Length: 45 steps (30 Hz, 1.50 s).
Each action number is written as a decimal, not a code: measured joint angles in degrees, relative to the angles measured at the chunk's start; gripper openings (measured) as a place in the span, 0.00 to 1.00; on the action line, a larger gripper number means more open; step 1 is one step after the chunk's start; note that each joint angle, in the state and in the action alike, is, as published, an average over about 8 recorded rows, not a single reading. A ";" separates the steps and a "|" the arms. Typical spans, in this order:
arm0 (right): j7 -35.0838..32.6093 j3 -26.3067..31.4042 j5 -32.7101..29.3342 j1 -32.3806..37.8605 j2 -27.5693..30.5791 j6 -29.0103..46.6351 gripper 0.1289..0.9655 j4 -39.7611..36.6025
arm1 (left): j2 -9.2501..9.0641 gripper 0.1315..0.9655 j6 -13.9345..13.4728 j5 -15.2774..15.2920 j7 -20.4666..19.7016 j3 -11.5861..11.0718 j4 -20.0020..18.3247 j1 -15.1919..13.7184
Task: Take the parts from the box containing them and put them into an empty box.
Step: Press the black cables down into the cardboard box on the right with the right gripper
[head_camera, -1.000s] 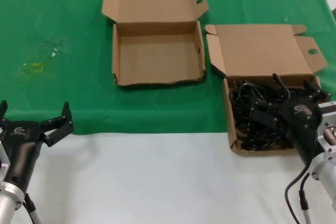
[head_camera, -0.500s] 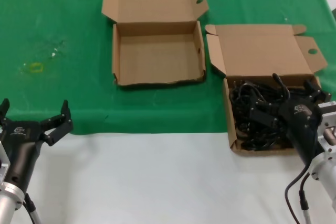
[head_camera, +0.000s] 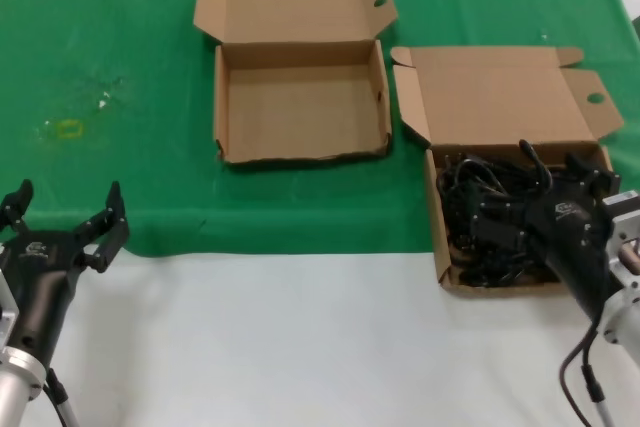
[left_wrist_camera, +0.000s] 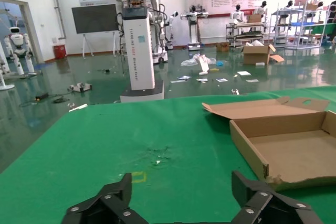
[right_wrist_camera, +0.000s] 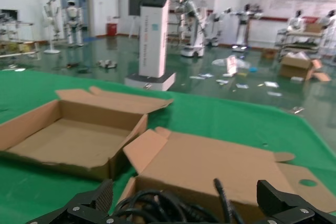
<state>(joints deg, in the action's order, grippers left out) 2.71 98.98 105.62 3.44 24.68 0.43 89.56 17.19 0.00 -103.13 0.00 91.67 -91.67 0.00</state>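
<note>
The black power cords point(head_camera: 468, 190) lie tangled in the larger cardboard box point(head_camera: 500, 97) at the right. My right gripper point(head_camera: 537, 197) is open and hangs just over the cords, its jaws either side of the pile. In the right wrist view the cords point(right_wrist_camera: 168, 205) lie between the open fingers of the right gripper point(right_wrist_camera: 186, 195), in front of the tall lid of the larger box point(right_wrist_camera: 210, 163). The smaller box point(head_camera: 300, 112) stands open and empty in the middle. My left gripper point(head_camera: 65, 205) is open and empty at the near left.
A green cloth point(head_camera: 120, 27) covers the far part of the table and bare white table point(head_camera: 300, 347) the near part. A small yellow mark point(head_camera: 68, 129) lies on the cloth at the left. The empty box point(left_wrist_camera: 294, 145) shows in the left wrist view beyond the left gripper point(left_wrist_camera: 182, 187).
My right gripper has barely moved over the cords. My left gripper has closed a little in place. The boxes have not moved.
</note>
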 joint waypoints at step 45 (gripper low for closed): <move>1.83 3.48 -1.90 15.82 21.75 34.55 1.00 -16.89 | 0.00 0.01 0.00 0.00 0.00 0.00 0.00 0.00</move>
<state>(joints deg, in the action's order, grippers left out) 4.54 102.46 103.72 19.26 46.43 34.98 72.66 17.19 0.00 -103.12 -0.01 91.68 -91.67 0.00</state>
